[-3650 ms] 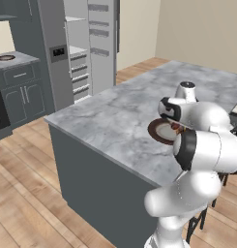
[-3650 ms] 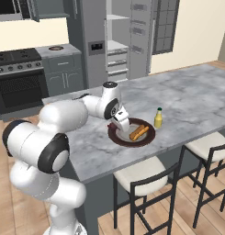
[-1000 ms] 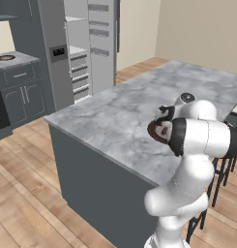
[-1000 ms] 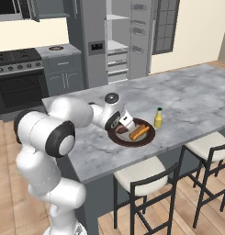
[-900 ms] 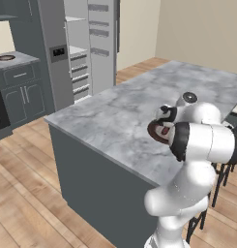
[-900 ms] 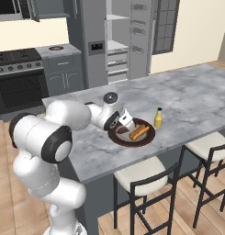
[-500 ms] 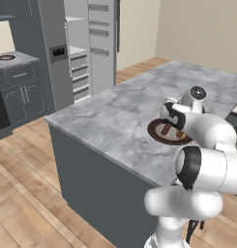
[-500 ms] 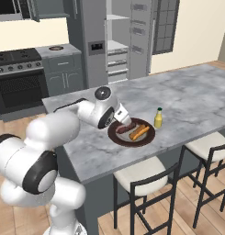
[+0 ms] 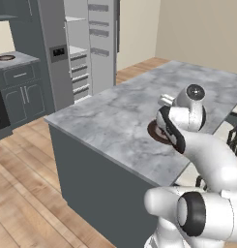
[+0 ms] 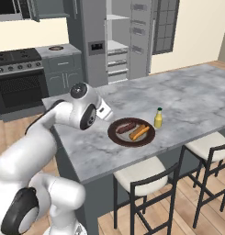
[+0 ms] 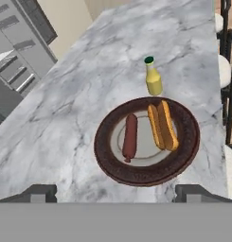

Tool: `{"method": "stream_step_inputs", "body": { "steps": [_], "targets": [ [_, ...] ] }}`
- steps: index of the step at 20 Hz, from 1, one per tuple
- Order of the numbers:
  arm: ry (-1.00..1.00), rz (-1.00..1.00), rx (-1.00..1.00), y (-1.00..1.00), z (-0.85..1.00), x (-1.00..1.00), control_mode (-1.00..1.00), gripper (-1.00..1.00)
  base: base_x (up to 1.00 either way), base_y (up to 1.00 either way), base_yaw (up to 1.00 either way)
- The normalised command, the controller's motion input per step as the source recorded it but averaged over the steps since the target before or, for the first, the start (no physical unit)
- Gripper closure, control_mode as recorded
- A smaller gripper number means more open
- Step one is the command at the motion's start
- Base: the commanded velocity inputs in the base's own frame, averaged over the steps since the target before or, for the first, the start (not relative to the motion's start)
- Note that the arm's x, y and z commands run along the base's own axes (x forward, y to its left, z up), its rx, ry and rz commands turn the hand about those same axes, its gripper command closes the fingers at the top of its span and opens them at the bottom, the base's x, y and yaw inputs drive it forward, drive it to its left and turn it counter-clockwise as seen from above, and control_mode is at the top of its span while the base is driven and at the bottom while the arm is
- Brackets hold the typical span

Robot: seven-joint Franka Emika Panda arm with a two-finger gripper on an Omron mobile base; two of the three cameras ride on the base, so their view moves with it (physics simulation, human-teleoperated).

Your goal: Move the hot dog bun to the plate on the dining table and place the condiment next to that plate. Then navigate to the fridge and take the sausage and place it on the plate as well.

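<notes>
The plate point(image 11: 183, 150) is a dark brown round dish with a paler centre, sitting on the grey marble dining table point(image 10: 192, 98) near its front edge, just above the stools point(image 10: 141, 176). On the plate lie two things side by side, apart from each other: the reddish-brown sausage point(image 11: 130, 137) on the left as the hand view shows it, and the orange-tan hot dog bun point(image 11: 162, 125) on the right, both roughly parallel and slightly tilted. The yellow condiment bottle point(image 11: 153, 77) with a dark green cap stands upright on the table just beside the plate's rim, on the bun's side.

The gripper point(image 11: 116, 193) hangs above the near edge of the plate, its two dark fingertips point(image 11: 39, 193) spread wide apart with nothing between them; it is released and touches neither the plate nor the food. In the right base view the white arm point(image 10: 68, 112) bends over the table corner, with the hand just left of the plate point(image 10: 131, 133), and the sausage point(image 10: 126, 126), bun point(image 10: 139, 132) and bottle point(image 10: 158, 118) show in a row toward the right. Behind the table stand the open fridge point(image 10: 118, 39) with bare shelves and the stove point(image 10: 19, 78) among grey cabinets
</notes>
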Motion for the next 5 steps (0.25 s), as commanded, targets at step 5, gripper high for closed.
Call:
{"method": "stream_step_inputs", "body": {
  "steps": [5],
  "targets": [
    [-0.21,0.00,-0.14,0.31,0.77,-0.61,-1.00,-1.00,0.00,0.00,0.00]
  ]
}}
